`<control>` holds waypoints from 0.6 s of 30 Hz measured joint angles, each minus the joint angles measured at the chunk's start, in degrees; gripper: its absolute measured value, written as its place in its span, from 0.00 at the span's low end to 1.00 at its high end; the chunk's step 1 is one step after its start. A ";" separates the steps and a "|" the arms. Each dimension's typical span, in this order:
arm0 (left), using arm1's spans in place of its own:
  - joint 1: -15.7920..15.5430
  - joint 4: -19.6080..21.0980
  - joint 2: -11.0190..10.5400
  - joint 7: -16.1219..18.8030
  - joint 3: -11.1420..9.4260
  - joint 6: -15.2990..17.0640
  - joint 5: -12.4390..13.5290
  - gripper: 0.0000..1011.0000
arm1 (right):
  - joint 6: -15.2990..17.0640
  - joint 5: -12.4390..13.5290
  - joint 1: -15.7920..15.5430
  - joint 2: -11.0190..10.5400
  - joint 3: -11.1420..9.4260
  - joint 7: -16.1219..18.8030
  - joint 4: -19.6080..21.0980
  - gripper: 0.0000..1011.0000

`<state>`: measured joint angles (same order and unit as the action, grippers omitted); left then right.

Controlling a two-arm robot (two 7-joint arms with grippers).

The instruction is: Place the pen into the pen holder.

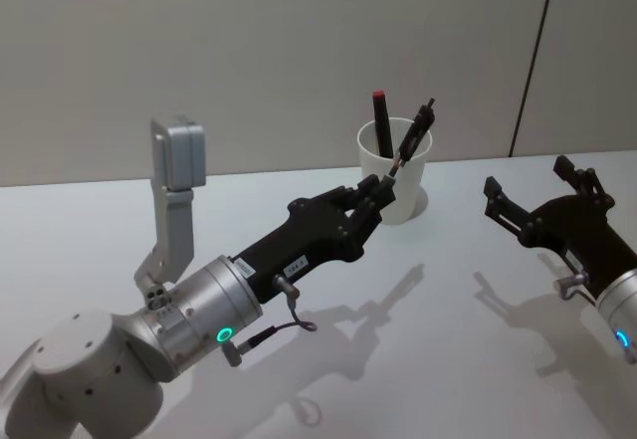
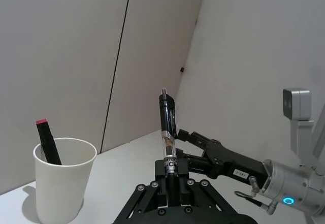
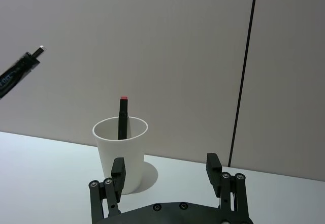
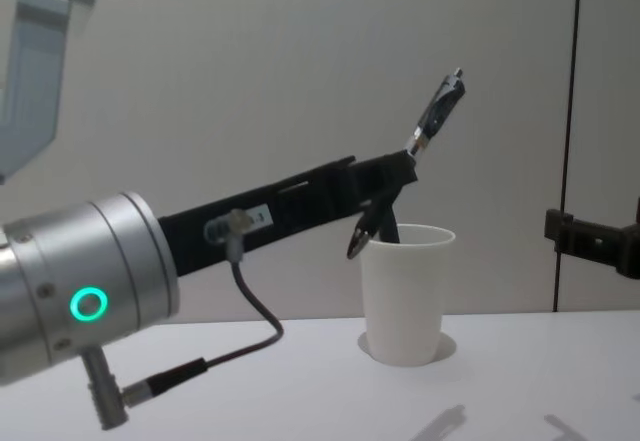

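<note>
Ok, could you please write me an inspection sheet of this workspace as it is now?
Surface: white table, with the arms' shadows on it.
Job's things: pen held tilted in front of the pen holder, a white paper cup; it is not yet inside.
Clutter: a black marker with a red end stands in the pen holder.
Grippers: left gripper shut on the pen, in front of the cup; right gripper open and empty, off to the right.
Cables: a thin cable loops at the left wrist.
Surroundings: plain wall with a dark vertical seam.
</note>
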<state>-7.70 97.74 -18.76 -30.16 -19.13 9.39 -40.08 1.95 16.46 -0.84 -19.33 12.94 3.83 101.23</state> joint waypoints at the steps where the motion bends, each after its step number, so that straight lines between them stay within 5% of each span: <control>1: -0.27 -0.43 0.24 0.06 -0.17 -0.40 0.82 0.13 | 0.00 0.00 0.00 0.00 0.00 0.00 0.00 0.99; 18: -2.54 -3.57 2.15 2.05 -1.46 -3.95 6.89 0.13 | 0.00 0.00 0.00 0.00 0.00 0.00 0.00 0.99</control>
<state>-10.24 94.17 -16.61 -28.11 -20.59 5.44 -33.19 1.95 16.46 -0.84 -19.33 12.94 3.83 101.23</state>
